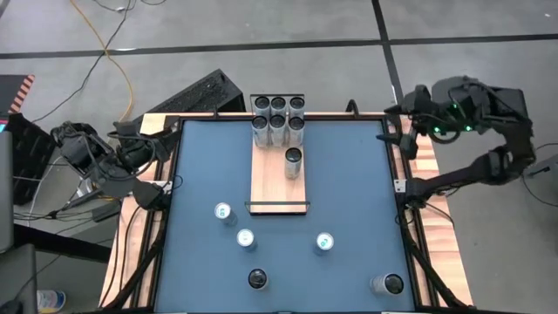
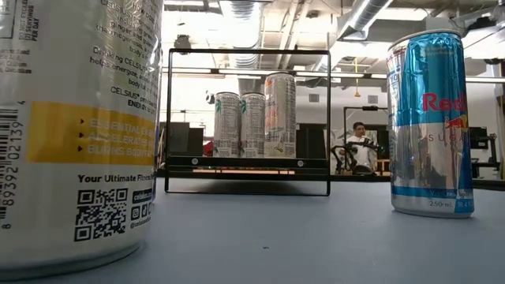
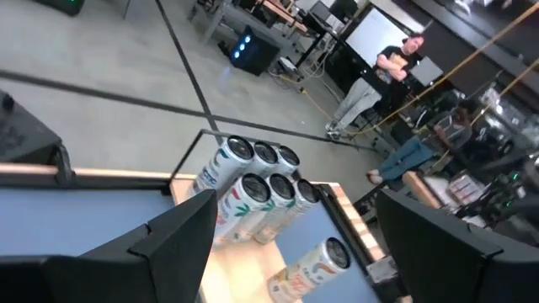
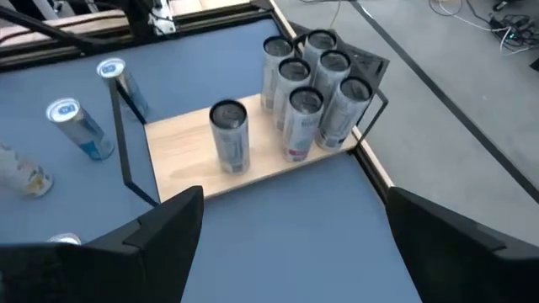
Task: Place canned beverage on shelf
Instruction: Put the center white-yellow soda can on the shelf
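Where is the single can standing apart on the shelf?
In the high view, the lone can stands on the shelf, right of its middle, just in front of the six-can cluster at the far end.

Blue table (image 1: 349, 183) carries shelf (image 1: 266, 187), five loose cans; seven cans on shelf.

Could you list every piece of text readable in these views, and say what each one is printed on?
"Your Ultimate Fitness", "CELSIUS", barcode digits "89392 02139": near white can.
"Red", "250 ml": blue and silver can.
Print on the cans on the shelf: too small to read.
Can tops in the high view: nothing legible.
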{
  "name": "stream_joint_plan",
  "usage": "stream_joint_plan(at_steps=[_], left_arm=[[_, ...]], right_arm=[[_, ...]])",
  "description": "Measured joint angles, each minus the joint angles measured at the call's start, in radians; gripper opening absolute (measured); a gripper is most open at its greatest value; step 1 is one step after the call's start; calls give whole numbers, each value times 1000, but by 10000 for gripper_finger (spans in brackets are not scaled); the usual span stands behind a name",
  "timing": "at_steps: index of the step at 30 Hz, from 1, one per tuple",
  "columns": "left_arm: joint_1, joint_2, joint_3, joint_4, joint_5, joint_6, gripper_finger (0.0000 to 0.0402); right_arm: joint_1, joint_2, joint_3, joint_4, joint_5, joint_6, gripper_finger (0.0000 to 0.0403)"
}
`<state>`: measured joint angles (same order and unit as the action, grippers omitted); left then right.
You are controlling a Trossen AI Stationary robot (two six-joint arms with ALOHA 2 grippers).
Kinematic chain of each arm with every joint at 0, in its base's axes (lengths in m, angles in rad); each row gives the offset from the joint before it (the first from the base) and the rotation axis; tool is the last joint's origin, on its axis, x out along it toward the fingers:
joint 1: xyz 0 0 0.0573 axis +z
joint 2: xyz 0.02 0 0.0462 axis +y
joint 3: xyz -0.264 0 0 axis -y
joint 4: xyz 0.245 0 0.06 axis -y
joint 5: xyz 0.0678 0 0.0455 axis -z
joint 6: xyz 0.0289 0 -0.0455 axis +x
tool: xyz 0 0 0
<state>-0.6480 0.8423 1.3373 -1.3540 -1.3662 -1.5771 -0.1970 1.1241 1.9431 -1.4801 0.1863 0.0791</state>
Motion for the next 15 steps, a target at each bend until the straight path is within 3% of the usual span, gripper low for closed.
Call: stream_joint_plan(at_steps=[8,15], left_arm=[[0,4,0,0,38,-117,309],[11,-11,0,-25,43,-112,309]], right_arm=[[0,-202,-440,402,-72,-26,356],[0,-235,-688,714,-120,8,356]])
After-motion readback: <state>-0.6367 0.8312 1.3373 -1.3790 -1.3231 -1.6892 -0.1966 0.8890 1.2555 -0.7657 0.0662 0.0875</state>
